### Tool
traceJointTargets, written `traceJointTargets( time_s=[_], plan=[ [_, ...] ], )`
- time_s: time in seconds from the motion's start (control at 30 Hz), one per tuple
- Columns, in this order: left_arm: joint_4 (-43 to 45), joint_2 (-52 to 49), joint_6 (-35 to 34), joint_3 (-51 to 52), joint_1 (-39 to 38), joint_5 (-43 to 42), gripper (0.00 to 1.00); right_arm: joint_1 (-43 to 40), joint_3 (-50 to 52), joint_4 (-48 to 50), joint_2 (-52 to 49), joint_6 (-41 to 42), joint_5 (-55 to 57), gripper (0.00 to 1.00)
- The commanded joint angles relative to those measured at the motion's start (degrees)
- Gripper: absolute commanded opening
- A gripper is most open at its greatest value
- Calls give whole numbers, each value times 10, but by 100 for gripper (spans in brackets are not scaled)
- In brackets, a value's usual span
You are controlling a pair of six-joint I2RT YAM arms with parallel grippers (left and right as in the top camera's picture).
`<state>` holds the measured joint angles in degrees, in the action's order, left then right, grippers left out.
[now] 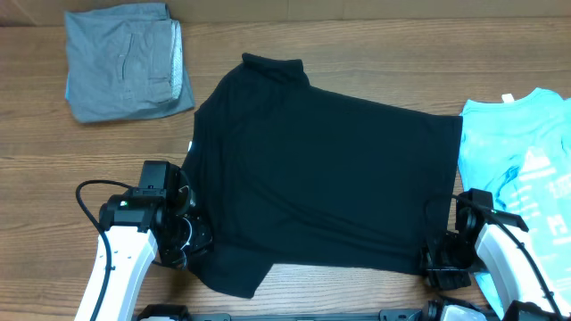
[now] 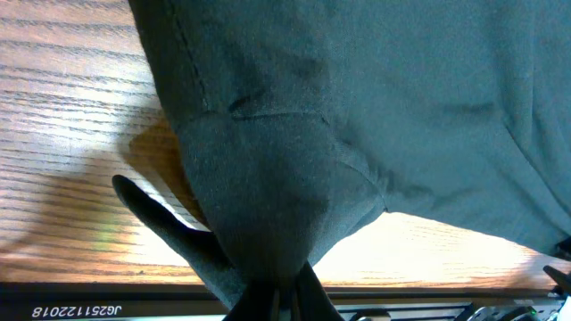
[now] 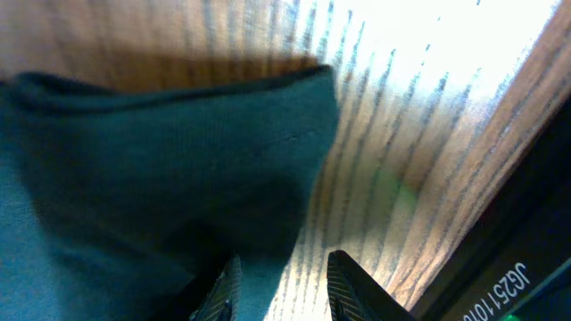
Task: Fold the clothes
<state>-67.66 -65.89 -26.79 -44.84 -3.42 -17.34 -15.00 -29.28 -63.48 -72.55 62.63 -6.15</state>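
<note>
- Left gripper (image 2: 278, 301), at the near table edge: jaws pressed together on a bunched fold of the black shirt (image 1: 321, 169).
- Right gripper (image 3: 281, 285), also at the near edge: jaws narrowly apart, shirt hem reaching into the gap beside one finger, bare table (image 3: 384, 134) showing in the rest.
- Black shirt: spread across mid-table, collar toward the far side.
- Farther off: folded grey garment (image 1: 125, 62) far left, light blue shirt (image 1: 526, 152) at right.

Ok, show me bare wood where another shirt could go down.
Bare table left of the black shirt, below the grey shorts; also the strip above the shirt, top right. Crowded on the right, where it meets the blue shirt.
</note>
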Motion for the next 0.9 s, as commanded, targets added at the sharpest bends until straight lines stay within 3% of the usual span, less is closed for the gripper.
traceJointTargets(
  time_s=[0.0, 0.3, 0.33, 0.37, 0.53, 0.77, 0.87],
  plan=[
    [2, 7, 11, -14, -5, -1, 4, -1, 5, -10, 16, 4, 1, 36],
    [5, 7, 11, -14, -5, -1, 5, -1, 5, 26, 17, 5, 4, 45],
    [5, 7, 11, -14, -5, -1, 5, -1, 6, 31, 17, 5, 0, 54],
    [4, 7, 11, -14, -5, -1, 5, -1, 8, 38, 17, 7, -13, 57],
    [4, 7, 11, -14, -5, -1, 5, -1, 31, 73, 16, 9, -29, 57],
    [4, 7, 11, -14, -5, -1, 6, -2, 37, 81, 12, 8, -38, 41],
    [4, 7, 11, -14, -5, -1, 6, -2, 37, 72, 12, 9, -33, 23]
  ],
)
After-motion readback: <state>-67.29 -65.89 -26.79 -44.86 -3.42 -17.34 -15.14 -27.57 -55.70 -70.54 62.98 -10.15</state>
